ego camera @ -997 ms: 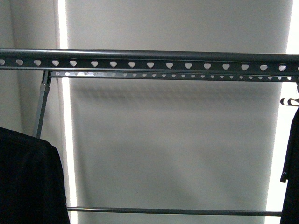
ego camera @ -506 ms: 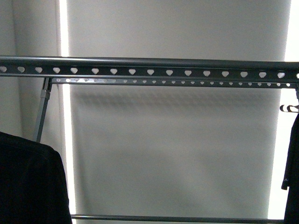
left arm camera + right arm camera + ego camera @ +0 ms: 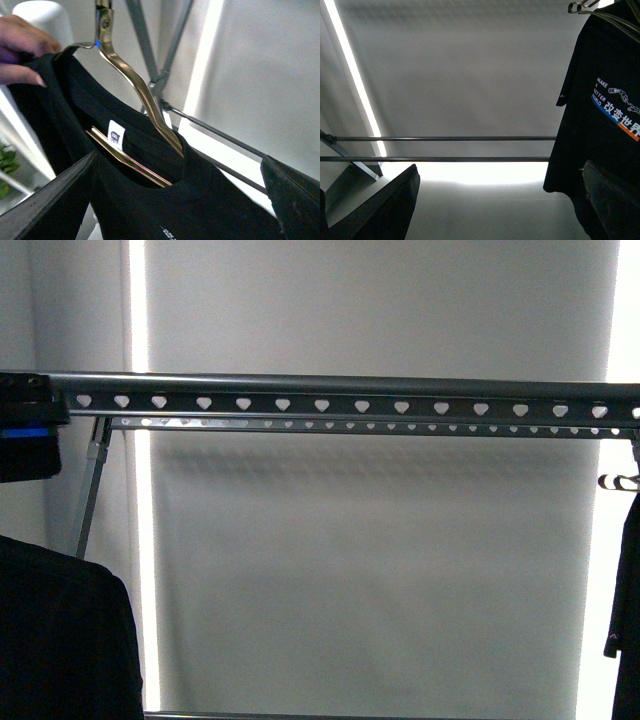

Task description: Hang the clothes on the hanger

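- Facing the grey rack (image 3: 340, 405), I see its two long rails, punched with heart-shaped holes, running across the front view. A slanted leg drops from near their left end.
- My left gripper (image 3: 177, 162) is spread wide and clasps nothing. Its dark fingers (image 3: 55, 195) stand at either side of the wrist view.
- Beyond them the black T-shirt (image 3: 150, 200) sits on a slim shiny hanger (image 3: 135, 82). The hanger's lower bar passes through the collar just beside a white label (image 3: 115, 134).
- A person's hand (image 3: 20, 47) pinches the shirt's shoulder at the hanger's end.
- In the front view the shirt is the dark mass in the lower left corner, below the rails and not on them.
- A dark block with a blue light (image 3: 25, 430) covers the left end of the rail.
- My right gripper (image 3: 500, 167) is also spread apart and empty.
- A second black T-shirt (image 3: 605, 115), with white lettering and a blue-and-orange stripe, hangs at the right, by the ends of two thin lower bars (image 3: 445, 138).
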`<action>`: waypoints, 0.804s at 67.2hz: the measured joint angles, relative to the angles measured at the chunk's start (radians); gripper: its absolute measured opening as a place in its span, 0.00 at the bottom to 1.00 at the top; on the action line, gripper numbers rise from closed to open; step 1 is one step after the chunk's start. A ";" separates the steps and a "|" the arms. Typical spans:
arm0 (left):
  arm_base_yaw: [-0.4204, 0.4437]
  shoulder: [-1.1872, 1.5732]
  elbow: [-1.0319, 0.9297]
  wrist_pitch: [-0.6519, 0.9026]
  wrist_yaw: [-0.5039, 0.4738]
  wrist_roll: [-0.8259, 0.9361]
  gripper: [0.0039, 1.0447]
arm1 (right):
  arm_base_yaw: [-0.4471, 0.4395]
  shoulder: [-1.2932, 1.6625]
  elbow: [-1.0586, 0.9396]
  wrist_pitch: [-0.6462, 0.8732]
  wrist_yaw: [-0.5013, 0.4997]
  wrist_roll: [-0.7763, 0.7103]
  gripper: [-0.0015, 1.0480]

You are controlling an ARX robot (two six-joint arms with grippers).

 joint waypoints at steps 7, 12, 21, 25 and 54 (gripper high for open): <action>-0.030 0.114 0.154 -0.233 -0.023 -0.199 0.94 | 0.000 0.000 0.000 0.000 0.000 0.000 0.93; -0.043 0.193 0.236 -0.363 -0.030 -0.333 0.94 | 0.000 0.000 0.000 0.000 0.000 0.000 0.93; -0.049 0.275 0.286 -0.431 -0.059 -0.465 0.94 | 0.000 0.000 0.000 0.000 0.000 0.000 0.93; -0.047 0.295 0.290 -0.428 -0.060 -0.493 0.94 | 0.000 0.000 0.000 0.000 0.000 0.000 0.93; 0.010 0.359 0.242 -0.321 0.048 -0.508 0.66 | 0.000 0.000 0.000 0.000 0.000 0.000 0.93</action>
